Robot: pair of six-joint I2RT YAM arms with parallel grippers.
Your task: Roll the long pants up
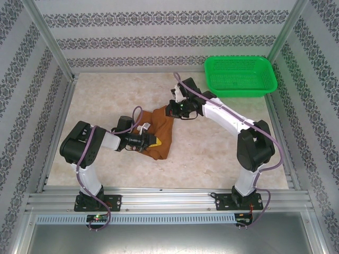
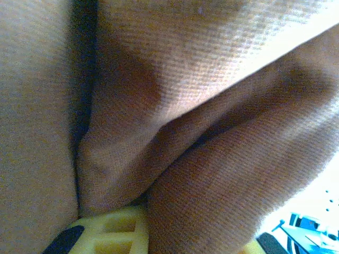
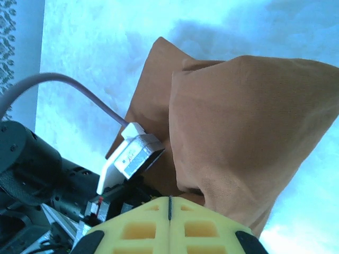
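Rust-brown long pants [image 1: 161,132] lie bunched on the table [image 1: 212,159]. The left gripper [image 1: 152,141] pinches a fold of them. The right gripper [image 3: 169,200] is pressed together above the cloth.

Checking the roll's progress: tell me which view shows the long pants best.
Top external: the long pants show whole, as one bundle. The left wrist view gives close-up folds; the right wrist view, one bunched end.

The long pants [image 3: 238,132] are matt, finely woven cloth.
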